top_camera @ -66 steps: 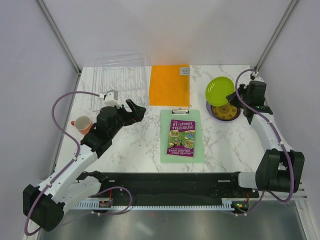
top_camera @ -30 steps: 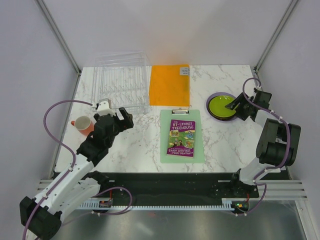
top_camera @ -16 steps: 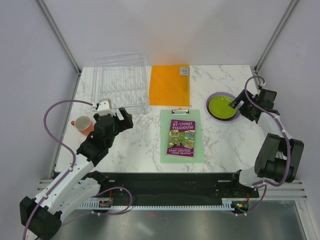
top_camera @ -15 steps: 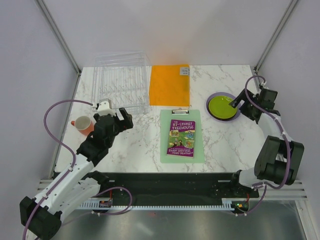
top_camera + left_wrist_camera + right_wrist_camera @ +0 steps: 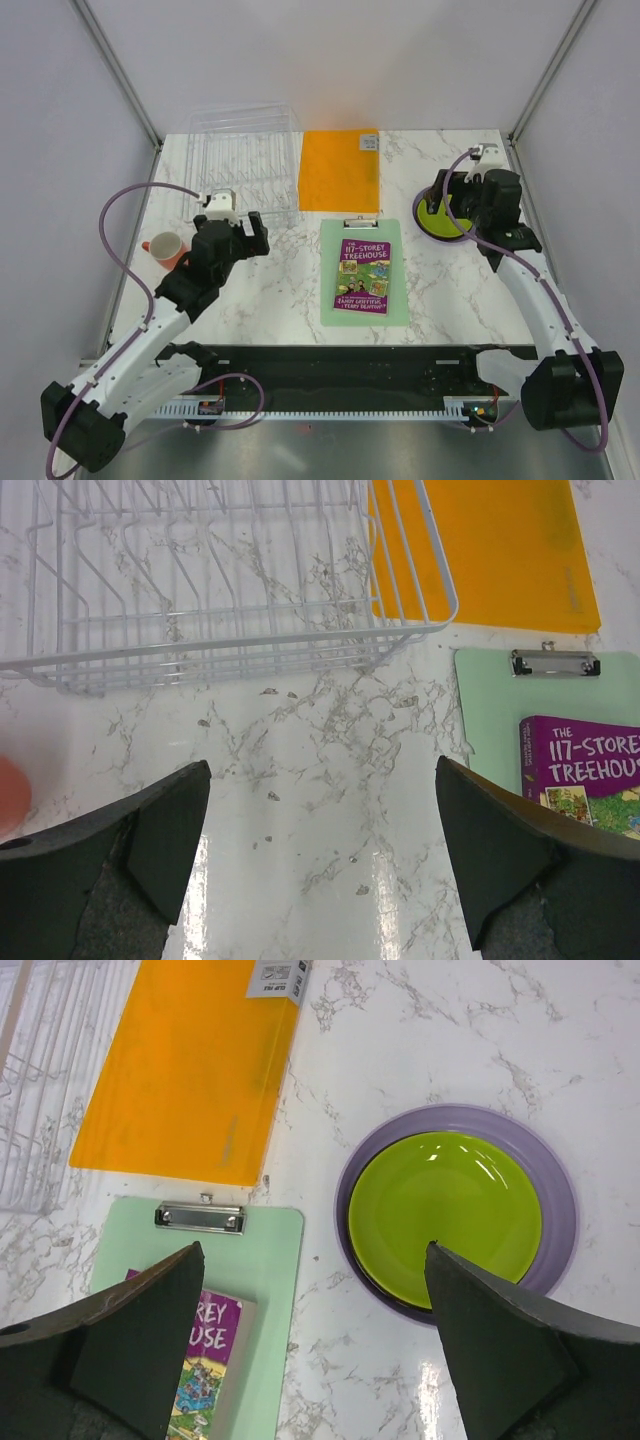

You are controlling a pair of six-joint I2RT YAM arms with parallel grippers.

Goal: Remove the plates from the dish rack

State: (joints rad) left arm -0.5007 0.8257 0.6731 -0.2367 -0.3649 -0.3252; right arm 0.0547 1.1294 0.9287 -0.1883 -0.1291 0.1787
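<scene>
The plates lie stacked flat at the right of the table. The lime green plate [image 5: 445, 1215] is on top, with the lilac plate's rim [image 5: 558, 1175] showing around it and a dark edge just under the lime one. My right gripper [image 5: 310, 1340] hovers open and empty above the stack's left side; from above, the gripper [image 5: 443, 203] and arm cover part of the stack [image 5: 433, 225]. The dish rack [image 5: 240, 160] at the back left holds no plates [image 5: 230, 580]. My left gripper [image 5: 320, 850] is open and empty over bare table, just in front of the rack [image 5: 243, 224].
An orange sheet [image 5: 340, 170] lies right of the rack. A green clipboard [image 5: 365, 305] carrying a purple book [image 5: 363, 274] is in the middle. An orange-and-white cup [image 5: 165, 246] stands near the left edge, beside my left arm.
The lime plate went from held over the stack to lying on it. My right gripper opened, let go and swung from the stack's right side to above it. The left gripper shifted slightly.
</scene>
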